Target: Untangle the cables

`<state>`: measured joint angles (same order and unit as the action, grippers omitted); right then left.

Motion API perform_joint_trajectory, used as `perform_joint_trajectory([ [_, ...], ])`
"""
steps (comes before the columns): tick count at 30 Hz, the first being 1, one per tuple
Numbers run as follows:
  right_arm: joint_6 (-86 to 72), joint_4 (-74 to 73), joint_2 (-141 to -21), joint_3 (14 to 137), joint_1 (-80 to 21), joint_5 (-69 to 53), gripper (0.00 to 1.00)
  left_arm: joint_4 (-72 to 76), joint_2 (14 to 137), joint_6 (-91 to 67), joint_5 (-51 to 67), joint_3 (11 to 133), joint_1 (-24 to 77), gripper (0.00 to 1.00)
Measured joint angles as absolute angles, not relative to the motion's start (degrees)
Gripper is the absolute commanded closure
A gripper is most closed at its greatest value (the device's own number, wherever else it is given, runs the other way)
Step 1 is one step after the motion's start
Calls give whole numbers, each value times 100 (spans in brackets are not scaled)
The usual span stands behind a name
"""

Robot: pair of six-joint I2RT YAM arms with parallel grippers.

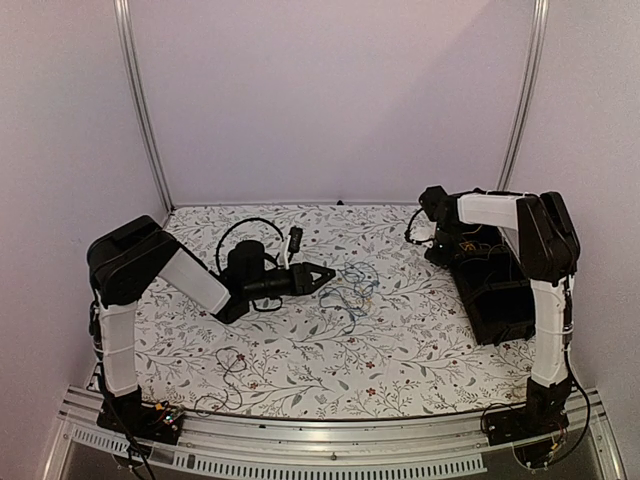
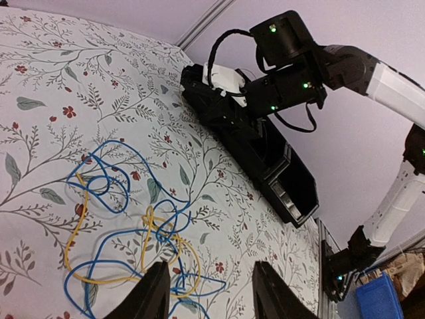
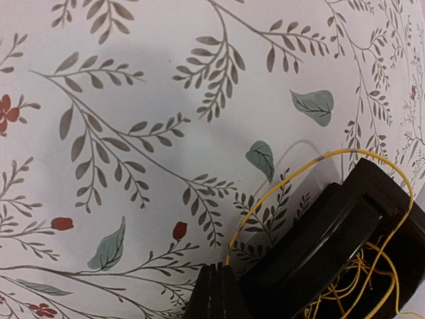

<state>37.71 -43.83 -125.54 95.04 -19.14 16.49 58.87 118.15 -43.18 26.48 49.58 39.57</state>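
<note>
Your left gripper sits at the middle of the overhead view with its fingers partly open. Its tips point toward the right of the frame at the cables, a loose tangle of blue and yellow wire on the floral table cover just right of centre. In the left wrist view that tangle fills the lower left, and the two fingers rise from the bottom edge on either side of its lower right end, holding nothing. A thin dark wire lies by itself toward the lower left of the overhead view. Your right gripper is at the upper right, by the far end of a black bin. Its fingers are pressed together — pinching the end of a yellow wire that arcs up over the bin's rim, with more yellow wire bunched inside at the lower right.
</note>
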Motion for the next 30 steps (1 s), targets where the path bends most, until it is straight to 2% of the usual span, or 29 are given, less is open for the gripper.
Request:
perform_joint_trajectory([
  [12,4077,-4045,-11590,9421,-1946,2224,100,6012,11948,-4473,2661,4947,3957,54],
  [27,4141,-4053,-11795,9268,-1127,2167,100,6069,11970,-4519,2665,4945,3955,54],
  [28,4132,-4077,-11837,9268,-1122,2126,97,6049,11961,-4501,2663,4945,3955,54],
  [30,4095,-4182,-11909,9277,-1125,2021,79,5907,11896,-4421,2648,4943,3951,54],
])
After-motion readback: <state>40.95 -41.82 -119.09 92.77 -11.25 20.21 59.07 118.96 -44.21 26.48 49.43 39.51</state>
